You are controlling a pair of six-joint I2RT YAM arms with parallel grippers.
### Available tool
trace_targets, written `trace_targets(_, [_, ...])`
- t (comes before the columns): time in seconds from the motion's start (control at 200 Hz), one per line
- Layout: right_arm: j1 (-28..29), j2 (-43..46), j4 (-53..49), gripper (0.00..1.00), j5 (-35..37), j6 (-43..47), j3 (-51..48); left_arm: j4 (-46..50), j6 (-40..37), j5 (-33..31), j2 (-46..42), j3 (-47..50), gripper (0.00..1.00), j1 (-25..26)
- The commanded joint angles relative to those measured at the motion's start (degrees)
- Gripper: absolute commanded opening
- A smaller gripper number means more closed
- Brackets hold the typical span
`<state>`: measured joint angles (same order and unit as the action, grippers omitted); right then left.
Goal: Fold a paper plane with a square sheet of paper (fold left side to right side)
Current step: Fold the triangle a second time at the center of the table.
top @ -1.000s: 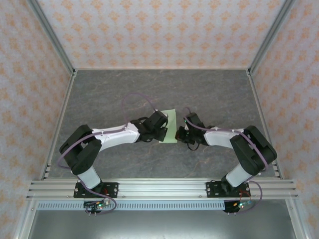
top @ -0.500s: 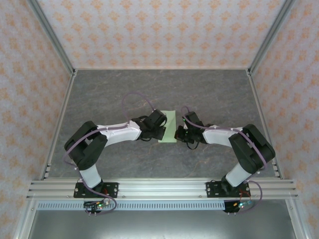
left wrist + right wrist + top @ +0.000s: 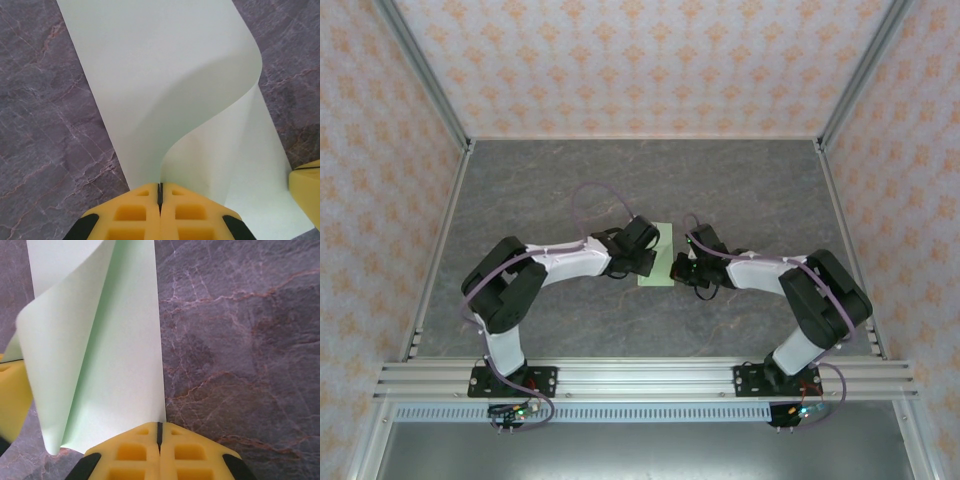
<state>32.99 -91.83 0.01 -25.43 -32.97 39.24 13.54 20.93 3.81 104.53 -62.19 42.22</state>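
Note:
The square sheet of paper (image 3: pixel 659 274) is pale green and lies mid-table between both grippers. In the left wrist view my left gripper (image 3: pixel 160 187) is shut on the sheet's (image 3: pixel 165 85) left edge. It holds that edge up, so the paper bows in a tall curl toward the right. My right gripper (image 3: pixel 160 425) is shut, with its tips down on the sheet's (image 3: pixel 125 365) right edge, which runs straight into the seam of the fingers. From above, the left gripper (image 3: pixel 645 262) and right gripper (image 3: pixel 678 270) stand close together over the paper.
The grey marble tabletop (image 3: pixel 640 180) lies bare around the sheet. Patterned walls and a metal frame (image 3: pixel 420 60) enclose it. The right gripper's yellow finger (image 3: pixel 306 192) shows at the left wrist view's edge, and the left gripper's finger (image 3: pixel 12 395) shows in the right wrist view.
The left arm has swung its elbow inward and carried the held edge a little to the right over the sheet. The right arm has stayed put.

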Motion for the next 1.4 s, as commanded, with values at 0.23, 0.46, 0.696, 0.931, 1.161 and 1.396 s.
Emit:
trace_targets(0.23, [1.02,-3.18,-6.14,0.04,2.75,1.02,-1.23,1.68,-0.71,-3.29,1.1,-2.14,0.0,-1.0])
trace_targets(0.46, [1.07,-3.28,-6.39,0.04,2.75,1.15,-1.19,1.55,-0.84,-2.98,1.82,-2.58,0.0,-1.27])
trace_targets(0.696, [1.02,-3.34,-6.59,0.04,2.68,1.23,-1.12,1.68,-0.97,-2.88,2.33,-2.93,0.0,-1.26])
trace_targets(0.931, [1.02,-3.33,-6.69,0.04,2.71,1.24,-1.1,1.58,-1.02,-2.76,3.13,-3.03,0.0,-1.29])
trace_targets(1.161, [1.02,-3.36,-6.72,0.04,2.69,1.33,-1.11,1.26,-0.85,-2.59,4.17,-2.85,0.0,-1.3])
trace_targets(1.396, [1.04,-3.3,-6.75,0.04,2.74,1.3,-1.14,0.87,-0.93,-1.97,4.53,-2.98,0.0,-1.28])
